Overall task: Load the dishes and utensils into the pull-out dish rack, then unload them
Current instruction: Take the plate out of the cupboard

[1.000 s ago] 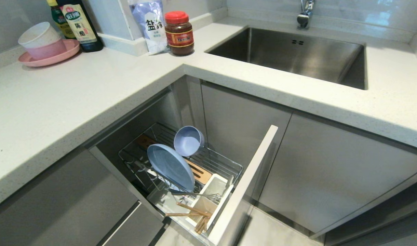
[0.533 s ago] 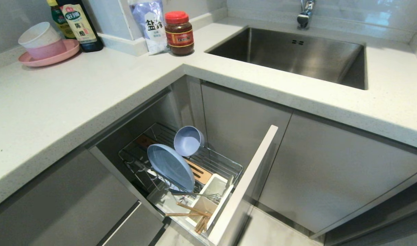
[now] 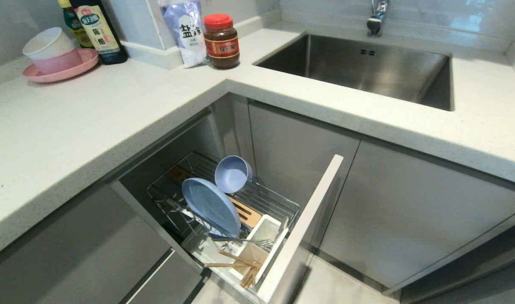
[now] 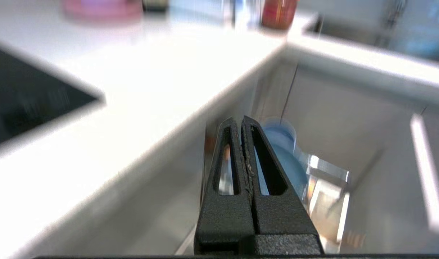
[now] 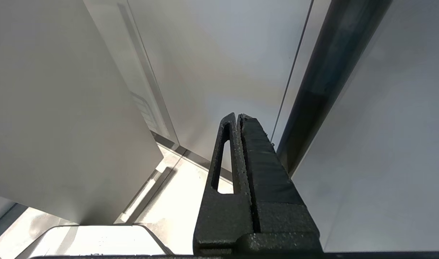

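Head view: white counter (image 3: pixel 71 126), steel sink (image 3: pixel 367 67); both grippers' fingers (image 4: pixel 237 158) closed, empty.

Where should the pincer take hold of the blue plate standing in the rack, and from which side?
Probably on the top rim of the blue plate, coming from above. It stands tilted on edge among the prongs of the dish rack, so its upper edge is free, while its lower edge sits in the wires.

right claw (image 5: pixel 238 117) closed, empty, facing grey cabinet doors (image 5: pixel 219 64)
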